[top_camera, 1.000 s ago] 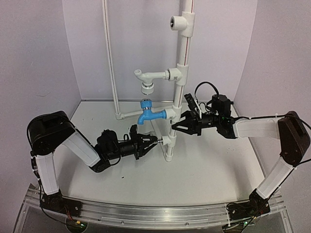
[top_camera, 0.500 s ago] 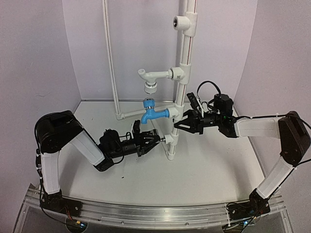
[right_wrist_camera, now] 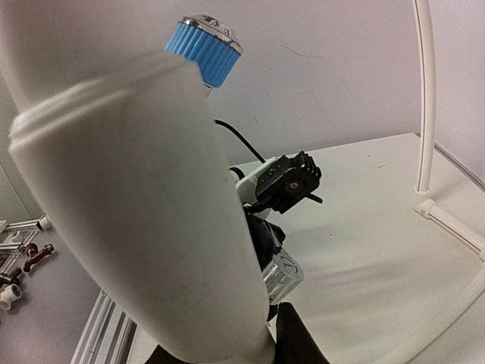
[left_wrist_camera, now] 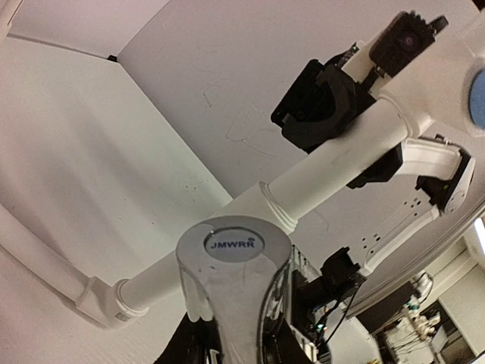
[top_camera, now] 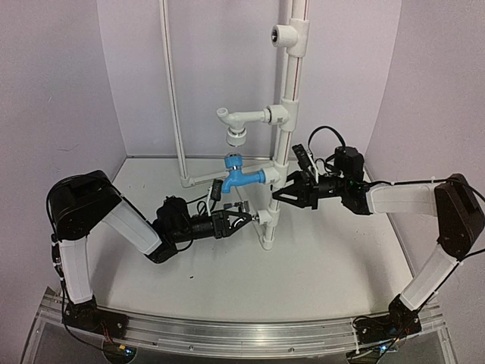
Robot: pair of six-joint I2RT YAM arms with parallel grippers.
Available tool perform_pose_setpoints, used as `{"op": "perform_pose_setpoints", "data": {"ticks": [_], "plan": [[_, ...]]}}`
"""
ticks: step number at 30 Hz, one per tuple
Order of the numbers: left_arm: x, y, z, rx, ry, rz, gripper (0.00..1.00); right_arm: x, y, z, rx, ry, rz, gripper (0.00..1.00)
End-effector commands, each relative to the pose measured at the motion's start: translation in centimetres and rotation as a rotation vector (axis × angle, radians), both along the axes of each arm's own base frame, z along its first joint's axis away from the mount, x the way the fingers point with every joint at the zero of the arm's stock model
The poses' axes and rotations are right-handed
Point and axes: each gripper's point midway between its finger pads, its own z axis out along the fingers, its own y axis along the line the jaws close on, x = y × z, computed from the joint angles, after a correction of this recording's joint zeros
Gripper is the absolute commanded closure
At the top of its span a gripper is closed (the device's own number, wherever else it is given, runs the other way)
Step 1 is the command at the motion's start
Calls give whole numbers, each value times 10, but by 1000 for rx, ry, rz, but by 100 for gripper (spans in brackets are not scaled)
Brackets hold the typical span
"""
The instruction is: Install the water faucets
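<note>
A silver water faucet (top_camera: 244, 208) is pinched in my left gripper (top_camera: 235, 218), its end close to the low tee fitting (top_camera: 265, 217) on the upright white pipe (top_camera: 286, 91). In the left wrist view the faucet (left_wrist_camera: 233, 262) fills the bottom, its round cap toward the camera, with my gripper (left_wrist_camera: 235, 345) shut around it. My right gripper (top_camera: 279, 195) is shut on the upright pipe just above that tee. In the right wrist view the pipe (right_wrist_camera: 136, 205) looms large and the faucet (right_wrist_camera: 282, 277) shows behind it.
A blue plastic tap (top_camera: 239, 176) sticks out left from the pipe above the tee. Higher up sit a white elbow spout (top_camera: 235, 123) and an open tee (top_camera: 282, 34). A thin white pipe (top_camera: 173, 91) stands at the back left. Walls enclose three sides.
The upright pipe with the blue tap has shifted slightly right in my right gripper's hold. My left gripper has turned and lifted the silver faucet a little, nearer the low tee.
</note>
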Motion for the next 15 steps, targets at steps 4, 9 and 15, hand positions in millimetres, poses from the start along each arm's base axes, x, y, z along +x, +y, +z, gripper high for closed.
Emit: {"op": "perform_pose_setpoints", "data": {"ticks": [4, 9, 15], "plan": [[-24, -31, -28, 263, -331, -170, 100, -36, 14, 19, -9, 174, 124, 100], [-16, -28, -39, 373, -472, -135, 100, -37, 13, 20, -9, 175, 125, 100], [-3, -18, -35, 470, -655, -34, 100, -38, 13, 21, -10, 179, 126, 100]]}}
